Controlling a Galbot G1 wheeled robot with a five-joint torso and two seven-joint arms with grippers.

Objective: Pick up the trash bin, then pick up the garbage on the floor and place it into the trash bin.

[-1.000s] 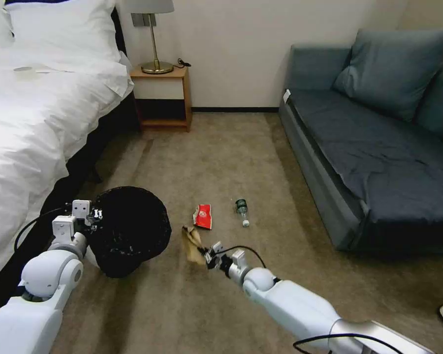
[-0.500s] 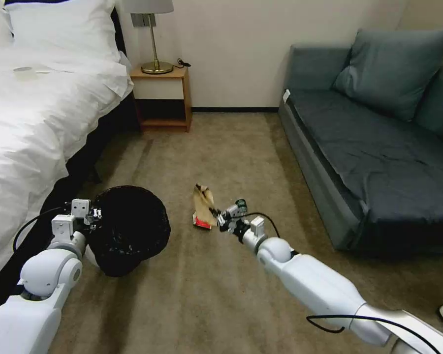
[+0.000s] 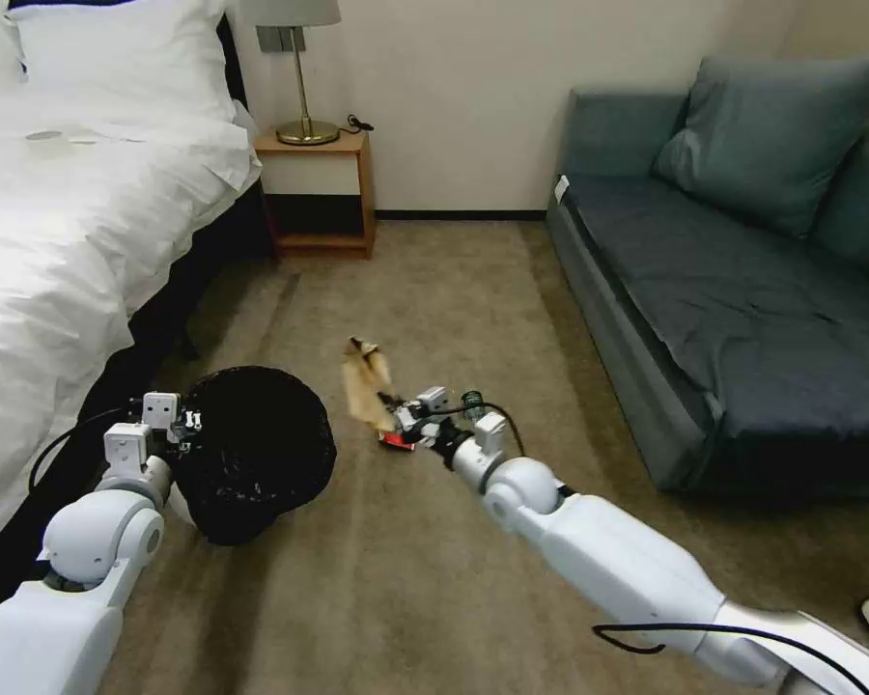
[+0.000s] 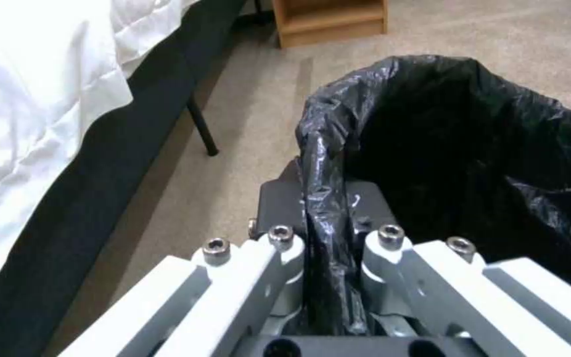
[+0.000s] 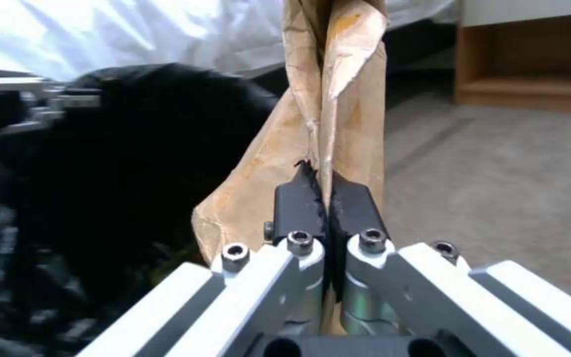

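Paper bag (image 3: 365, 381) carried binward, right claw (image 3: 396, 413) outstretched

Right gripper (image 3: 396, 417) carried paper bag (image 3: 365, 381) binward.

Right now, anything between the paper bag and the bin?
Nothing visible. The right gripper holds the paper bag in the air beside the bin, which the left gripper grips by its rim; open carpet lies between.

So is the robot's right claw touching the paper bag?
Touching. In the right wrist view the right gripper has both black fingers pinched shut on a fold of the paper bag, with no gap.
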